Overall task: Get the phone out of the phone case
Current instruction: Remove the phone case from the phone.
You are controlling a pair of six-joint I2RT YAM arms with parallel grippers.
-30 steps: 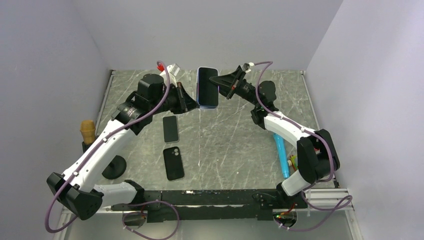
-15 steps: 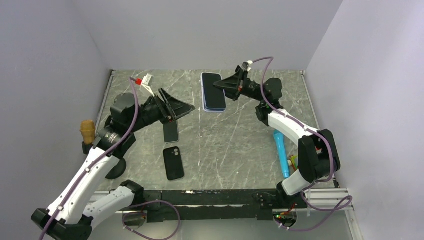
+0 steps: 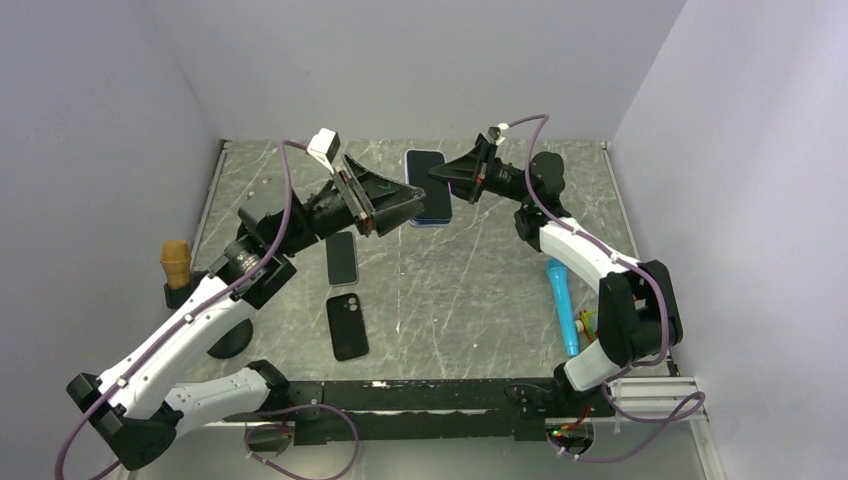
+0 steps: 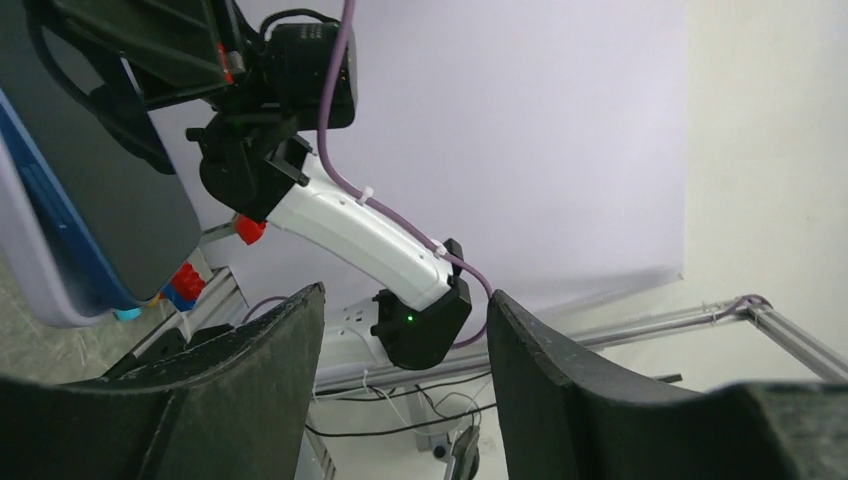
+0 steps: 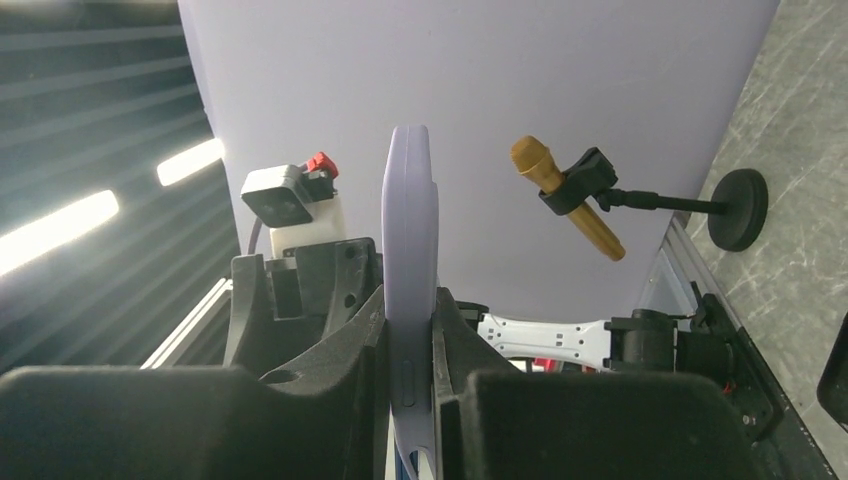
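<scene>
**Cased phone pinched in the air, left end effector open beside it**

The phone (image 3: 425, 165) sits in its case (image 5: 410, 250) and is off the bench (image 3: 480, 270), toward the far middle. The right end effector (image 3: 437, 178) is clamped on it. In the right wrist view the pale case shows edge-on, squeezed between the two fingers (image 5: 350, 390). The left end effector (image 3: 408, 205) is spread wide and holds nothing. It hangs just beside the phone's near edge. In the left wrist view the phone lies at the left of the frame, outside the gap between the fingers.

The step in hand looks like getting a second grip so that the case can be peeled off. To do it well, the left fingers should probably catch only the case lip at a corner and leave the phone body free. The right hold pins phone and case together across both faces, so it may need to shift. Peeling from one corner should flex the case less than a straight pull. A slip would drop the phone to the bench, so the pull ought to be slow.

Both arms reach forward and inward. The right forearm stretches toward the far side, its wrist turned to the centre. The left elbow is raised, with the wrist aimed rightward at the phone. Two spare phones (image 3: 342, 257) lie flat on the bench nearer the left arm.
</scene>
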